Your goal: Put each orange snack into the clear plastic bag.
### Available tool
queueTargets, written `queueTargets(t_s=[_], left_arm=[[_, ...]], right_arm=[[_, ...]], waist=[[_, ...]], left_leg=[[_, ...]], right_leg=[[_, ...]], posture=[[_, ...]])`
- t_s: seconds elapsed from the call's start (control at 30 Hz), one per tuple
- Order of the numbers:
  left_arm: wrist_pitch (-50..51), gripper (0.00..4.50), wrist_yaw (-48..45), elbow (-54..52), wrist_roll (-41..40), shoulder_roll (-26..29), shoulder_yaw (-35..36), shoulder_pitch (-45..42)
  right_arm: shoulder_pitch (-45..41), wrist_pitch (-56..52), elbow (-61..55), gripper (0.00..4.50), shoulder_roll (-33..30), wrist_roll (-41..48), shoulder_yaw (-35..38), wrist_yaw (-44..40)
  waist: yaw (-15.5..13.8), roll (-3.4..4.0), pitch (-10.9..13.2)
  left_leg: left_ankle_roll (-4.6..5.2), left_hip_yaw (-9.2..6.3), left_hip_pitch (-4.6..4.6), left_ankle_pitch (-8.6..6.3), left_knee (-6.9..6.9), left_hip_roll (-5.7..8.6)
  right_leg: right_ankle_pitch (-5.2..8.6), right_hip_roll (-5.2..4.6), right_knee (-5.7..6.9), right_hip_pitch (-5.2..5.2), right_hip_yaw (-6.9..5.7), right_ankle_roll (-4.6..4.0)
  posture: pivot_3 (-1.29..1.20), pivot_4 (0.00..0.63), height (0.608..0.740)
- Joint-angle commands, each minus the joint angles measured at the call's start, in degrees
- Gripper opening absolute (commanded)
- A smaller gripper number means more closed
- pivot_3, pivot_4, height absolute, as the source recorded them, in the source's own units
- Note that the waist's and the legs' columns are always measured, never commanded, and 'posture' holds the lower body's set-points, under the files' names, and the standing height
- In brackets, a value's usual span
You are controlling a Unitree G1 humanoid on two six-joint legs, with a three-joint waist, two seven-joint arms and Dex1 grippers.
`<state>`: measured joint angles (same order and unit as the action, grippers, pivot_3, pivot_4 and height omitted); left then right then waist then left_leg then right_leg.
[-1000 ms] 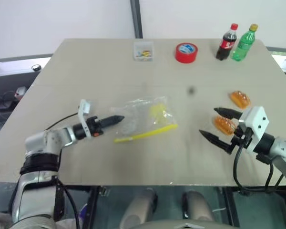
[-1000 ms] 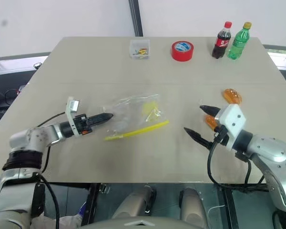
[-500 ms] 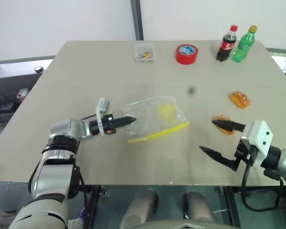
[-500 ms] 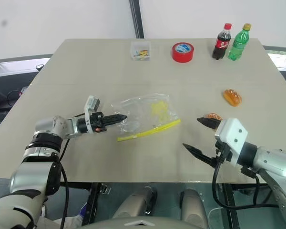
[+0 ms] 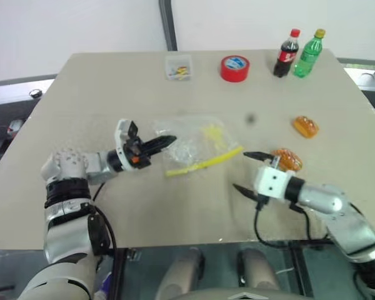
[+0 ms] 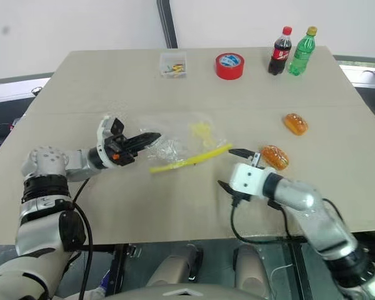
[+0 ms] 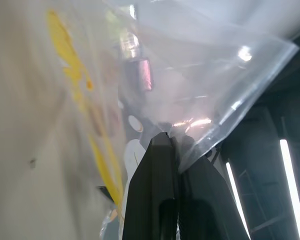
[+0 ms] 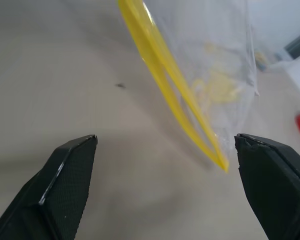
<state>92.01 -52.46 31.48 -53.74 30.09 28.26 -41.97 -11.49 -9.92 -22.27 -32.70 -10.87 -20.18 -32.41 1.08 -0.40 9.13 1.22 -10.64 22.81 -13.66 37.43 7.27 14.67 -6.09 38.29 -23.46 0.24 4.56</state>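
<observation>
The clear plastic bag (image 5: 197, 142) lies mid-table, its yellow seal strip (image 5: 203, 164) along the near edge. My left gripper (image 5: 165, 142) is shut on the bag's left edge and holds that side raised; the left wrist view shows the film (image 7: 190, 75) pinched between the black fingers (image 7: 160, 155). My right gripper (image 5: 245, 170) stands open just right of the seal strip's end, with nothing between its fingers. In the right wrist view the strip (image 8: 170, 85) runs ahead of the open gripper (image 8: 165, 142). One orange snack (image 5: 287, 159) lies close behind that gripper, another orange snack (image 5: 305, 126) farther back right.
Along the table's far edge stand a small clear box (image 5: 177, 67) of coloured bits, a red tape roll (image 5: 235, 67), a cola bottle (image 5: 285, 53) and a green bottle (image 5: 308, 53). The dark spot (image 5: 250, 117) right of the bag in the left eye view is a smudge on the camera.
My left gripper closed on the bag's edge and rose with it, shifting right. My right gripper left the near snack, swung left toward the seal strip and rolled. The camera shifted too.
</observation>
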Motion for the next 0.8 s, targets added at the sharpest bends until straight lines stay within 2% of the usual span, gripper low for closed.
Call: queueTargets(t_s=[0.03, 0.1, 0.23, 0.43, 0.53, 0.67, 0.8], left_arm=[[0.5, 0.09, 8.6, -3.6, -10.1, -0.6, 3.3, -0.1], [0.5, 0.09, 13.6, -4.6, -15.1, -1.4, 4.1, 0.4], [0.5, 0.09, 22.6, -4.7, -23.0, -2.4, 6.0, 0.8], [0.4, 0.09, 33.3, -4.9, -30.9, -4.1, 9.5, 0.9], [-1.5, 0.09, 38.0, -5.7, -35.0, -4.9, 10.1, 1.4], [-5.2, 0.09, 43.7, -6.6, -41.8, -5.0, 9.7, 2.4], [-8.7, 0.09, 48.4, -9.4, -49.2, -5.1, 6.6, 5.7]], right_arm=[[-4.0, 0.6, 3.7, 4.5, 6.2, -6.2, -0.6, 8.3], [-6.7, 0.3, 7.0, 4.5, 10.6, -8.5, -0.8, 12.5], [-11.2, 2.9, 13.8, 4.5, 15.2, -11.5, -1.4, 16.4], [-14.5, 6.7, 21.0, 4.5, 19.8, -9.1, -1.6, 15.8], [-14.1, 6.9, 21.3, 4.5, 20.8, -8.1, -0.4, 15.5], [-10.4, 7.1, 18.0, 4.5, 18.9, -7.1, 0.8, 14.0], [-13.9, 8.2, 22.9, 4.5, 21.4, -7.4, 0.1, 15.6]], waist=[[-0.1, -0.05, 0.0], [0.0, -0.14, 0.0], [0.0, -0.2, -0.1], [0.3, -0.23, -0.1], [0.7, -0.24, -0.1], [0.9, -0.27, -0.1], [1.5, -0.29, -0.1]], left_leg=[[0.0, 0.06, 0.02, 0.0, 0.0, 0.0], [0.0, 0.12, 0.02, 0.0, 0.01, -0.01], [0.0, 0.34, -0.02, 0.0, 0.01, -0.01], [0.0, 0.48, -0.06, 0.0, 0.0, -0.05], [0.0, 0.56, -0.07, 0.0, 0.01, -0.06], [0.0, 0.61, -0.07, 0.0, 0.01, -0.06], [0.0, 0.83, -0.16, 0.0, 0.0, -0.11]], right_leg=[[0.0, 0.0, 0.04, -0.06, 0.09, 0.0], [-0.01, 0.0, 0.12, -0.11, 0.29, -0.02], [-0.01, 0.01, 0.27, -0.17, 0.64, -0.02], [-0.01, 0.07, 0.33, -0.22, 0.69, -0.03], [-0.02, 0.06, 0.39, -0.25, 0.71, -0.03], [-0.02, 0.07, 0.46, -0.32, 0.75, -0.03], [-0.02, 0.1, 0.56, -0.35, 0.94, -0.03]], posture=[[0.0, 0.15, 0.74], [0.0, 0.15, 0.74], [0.0, 0.15, 0.74], [0.0, 0.15, 0.74], [0.0, 0.15, 0.74], [0.0, 0.15, 0.74], [0.0, 0.15, 0.74]])
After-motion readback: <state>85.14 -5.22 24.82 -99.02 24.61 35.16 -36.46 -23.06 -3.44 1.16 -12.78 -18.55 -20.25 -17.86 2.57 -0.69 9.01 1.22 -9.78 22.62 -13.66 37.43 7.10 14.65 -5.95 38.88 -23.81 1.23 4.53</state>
